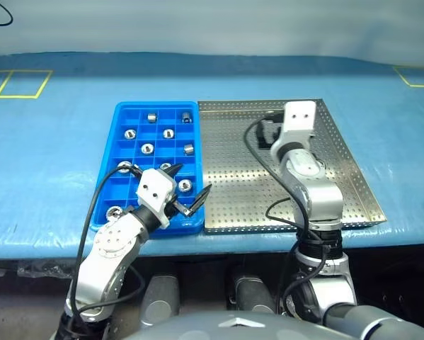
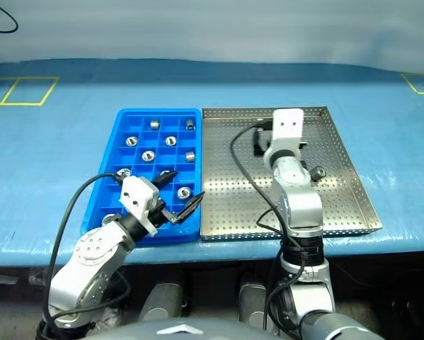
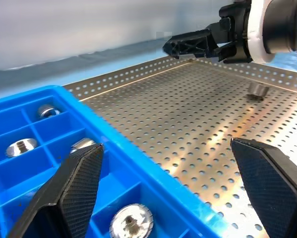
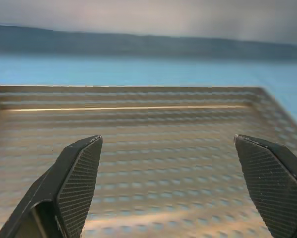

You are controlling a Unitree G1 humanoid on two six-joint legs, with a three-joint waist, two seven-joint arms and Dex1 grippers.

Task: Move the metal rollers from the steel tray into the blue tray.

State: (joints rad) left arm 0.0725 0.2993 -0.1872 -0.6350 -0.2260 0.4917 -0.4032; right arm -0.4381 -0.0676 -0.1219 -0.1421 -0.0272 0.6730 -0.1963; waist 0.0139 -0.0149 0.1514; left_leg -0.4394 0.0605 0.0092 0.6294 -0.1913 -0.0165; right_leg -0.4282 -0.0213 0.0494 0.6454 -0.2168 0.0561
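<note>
One metal roller (image 2: 316, 171) is seen on the steel tray (image 2: 353, 205), near the tray's right rim, just right of the right arm. The right gripper (image 3: 188, 43) is held open and empty over the tray's far part, so it is judged nearer. The left gripper (image 2: 178, 200) (open, empty) hovers at the blue tray (image 2: 105, 200), where the other rollers sit.

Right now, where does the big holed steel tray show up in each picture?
Left eye view: the steel tray lies right of centre, beside the blue tray.
Right eye view: the same, right of centre.
Left wrist view: its holed floor stretches beyond the blue tray's wall.
Right wrist view: its floor spreads ahead of the right end effector.
Shared landmark: the right end effector above the tray's far part.
</note>
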